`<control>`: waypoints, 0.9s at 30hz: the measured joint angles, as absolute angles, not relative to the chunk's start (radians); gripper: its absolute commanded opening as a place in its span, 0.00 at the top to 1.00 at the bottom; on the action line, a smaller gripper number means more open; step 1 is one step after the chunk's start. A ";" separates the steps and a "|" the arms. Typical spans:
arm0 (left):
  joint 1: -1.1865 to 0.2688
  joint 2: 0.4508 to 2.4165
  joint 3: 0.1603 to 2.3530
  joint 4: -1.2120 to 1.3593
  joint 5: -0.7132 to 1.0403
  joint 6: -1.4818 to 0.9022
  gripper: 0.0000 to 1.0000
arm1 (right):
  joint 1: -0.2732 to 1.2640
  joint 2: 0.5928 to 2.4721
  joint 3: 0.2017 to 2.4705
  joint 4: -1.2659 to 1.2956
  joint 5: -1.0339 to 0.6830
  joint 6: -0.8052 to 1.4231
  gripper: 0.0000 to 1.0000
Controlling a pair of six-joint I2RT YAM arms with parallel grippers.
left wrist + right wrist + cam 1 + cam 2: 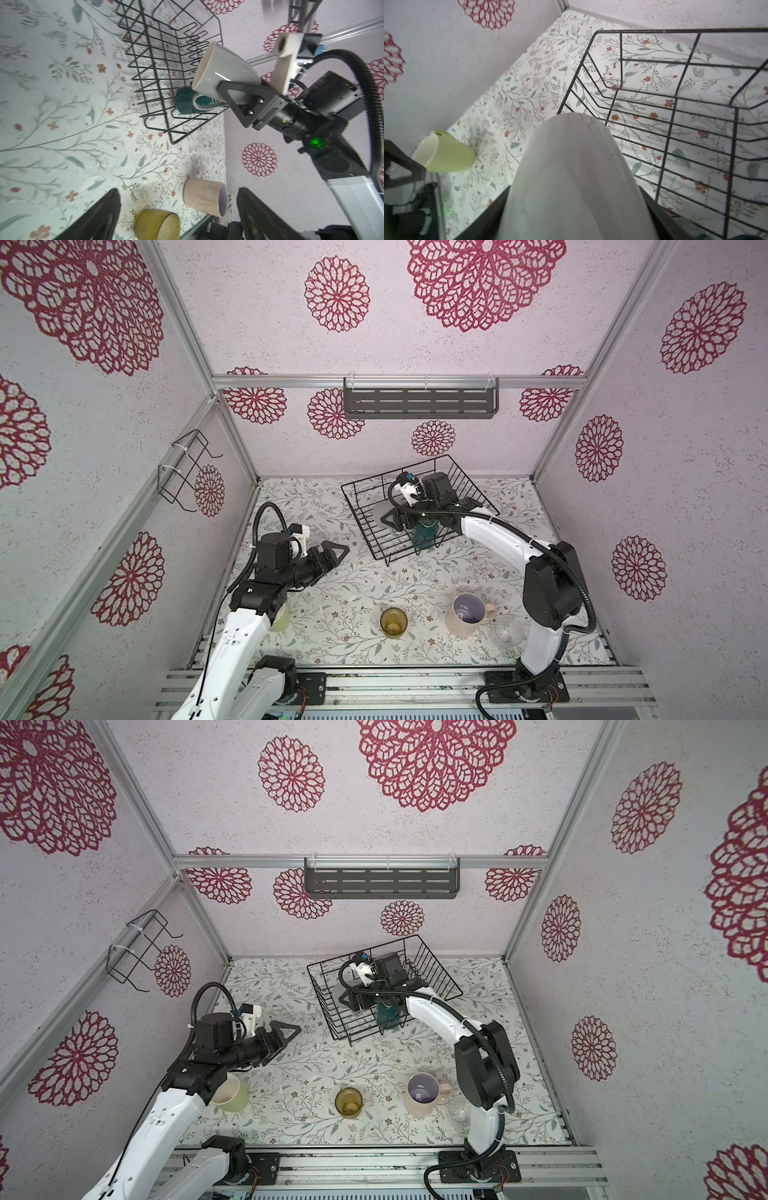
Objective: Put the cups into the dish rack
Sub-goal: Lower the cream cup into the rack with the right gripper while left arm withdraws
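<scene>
- Light grey ceramic mug (pixel 220 68) hangs tilted above the large black wire dish rack (pixel 467 483), clamped in the right gripper (pixel 390 519).
- Dark teal mug (pixel 424 533) sits inside the rack, at its near side.
- Left gripper (pixel 334 552) hovers left of the rack, jaws wide apart, empty.
- Pale yellow-green mug (pixel 232 1094), amber glass tumbler (pixel 393 622), large pink mug (pixel 465 618) and small clear glass (pixel 508 630) stand along the floral table's (pixel 353 585) near edge.

Bright even light, blurred wrist edges
</scene>
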State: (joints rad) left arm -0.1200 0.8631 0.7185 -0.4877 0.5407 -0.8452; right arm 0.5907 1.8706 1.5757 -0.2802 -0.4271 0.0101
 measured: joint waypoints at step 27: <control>-0.020 0.594 0.852 -1.120 -0.147 -0.949 0.03 | 0.706 2.270 2.120 -0.996 -0.105 -0.451 0.49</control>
